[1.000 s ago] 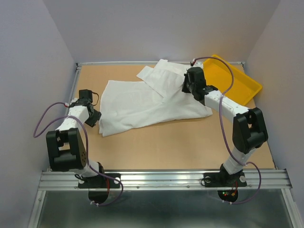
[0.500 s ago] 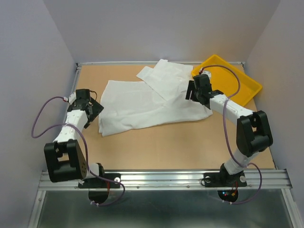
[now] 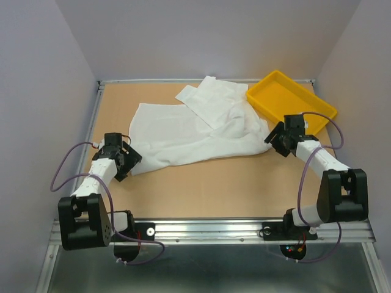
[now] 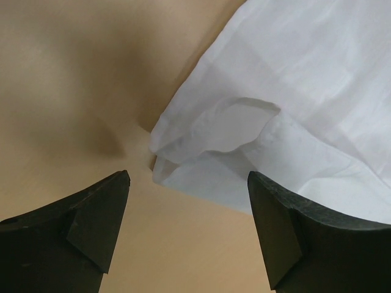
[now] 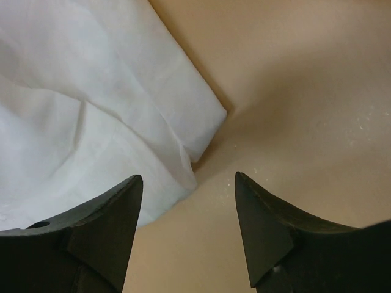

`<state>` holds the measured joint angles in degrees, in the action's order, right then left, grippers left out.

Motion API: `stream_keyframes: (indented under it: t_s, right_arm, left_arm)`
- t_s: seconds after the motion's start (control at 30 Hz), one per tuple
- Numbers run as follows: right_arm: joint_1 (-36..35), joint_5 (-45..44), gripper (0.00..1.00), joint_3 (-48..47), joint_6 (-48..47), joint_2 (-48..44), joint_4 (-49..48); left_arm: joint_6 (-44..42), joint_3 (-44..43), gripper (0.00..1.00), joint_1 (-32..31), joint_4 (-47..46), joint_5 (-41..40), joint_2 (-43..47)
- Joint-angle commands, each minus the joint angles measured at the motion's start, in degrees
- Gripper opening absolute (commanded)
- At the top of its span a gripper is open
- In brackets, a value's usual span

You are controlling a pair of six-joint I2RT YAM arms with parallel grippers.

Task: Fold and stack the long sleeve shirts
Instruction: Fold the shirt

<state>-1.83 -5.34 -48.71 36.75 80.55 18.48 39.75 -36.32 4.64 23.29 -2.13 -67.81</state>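
A white long sleeve shirt (image 3: 192,131) lies partly folded across the middle of the table, one flap (image 3: 208,97) reaching toward the back. My left gripper (image 3: 129,160) is open at the shirt's near-left corner (image 4: 201,152), with the cloth showing between its fingers. Off the shirt's right corner (image 5: 183,131), my right gripper (image 3: 275,140) is open too and holds nothing. Both grippers (image 4: 188,177) (image 5: 189,180) point at the cloth's edges without touching it.
A yellow tray (image 3: 292,101) sits at the back right, just behind my right gripper. Grey walls close in the left, right and back sides. Bare wooden table (image 3: 214,183) runs between the shirt and the metal rail (image 3: 208,229) at the front.
Both grippers let go of the shirt and opened. Each arm drew back toward the near edge, the right one off the top of the cloth, the left one down along its left edge.
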Motion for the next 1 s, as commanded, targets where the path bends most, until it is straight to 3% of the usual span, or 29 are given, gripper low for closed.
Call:
stream_keyframes:
  t_s: [0.0, 0.3, 0.57, 0.87, 0.97]
  right_arm:
    - [1.0, 1.6, 0.67, 1.9, 6.0, -2.7, -0.5]
    - [1.6, 8.4, 0.62, 8.4, 10.5, -1.3, -7.8]
    - [1.6, 8.7, 0.57, 11.5, 12.9, -0.3, -12.1]
    - [1.6, 7.8, 0.4, 12.0, 13.5, 2.4, -16.2]
    - [1.6, 7.5, 0.29, 12.3, 13.8, 3.0, -17.5]
  left_arm:
    - [0.2, -0.4, 0.88, -1.1, -3.0, 0.7, -1.5]
    - [0.1, 0.8, 0.81, -2.3, -4.9, -1.6, -5.6]
    - [-0.5, 1.3, 0.62, -2.4, -5.2, -3.3, -7.4]
    - [-2.8, -1.2, 0.39, -2.6, -4.1, -4.3, -10.1]
    - [-3.5, -2.3, 0.32, -2.6, -3.8, -5.1, -11.0]
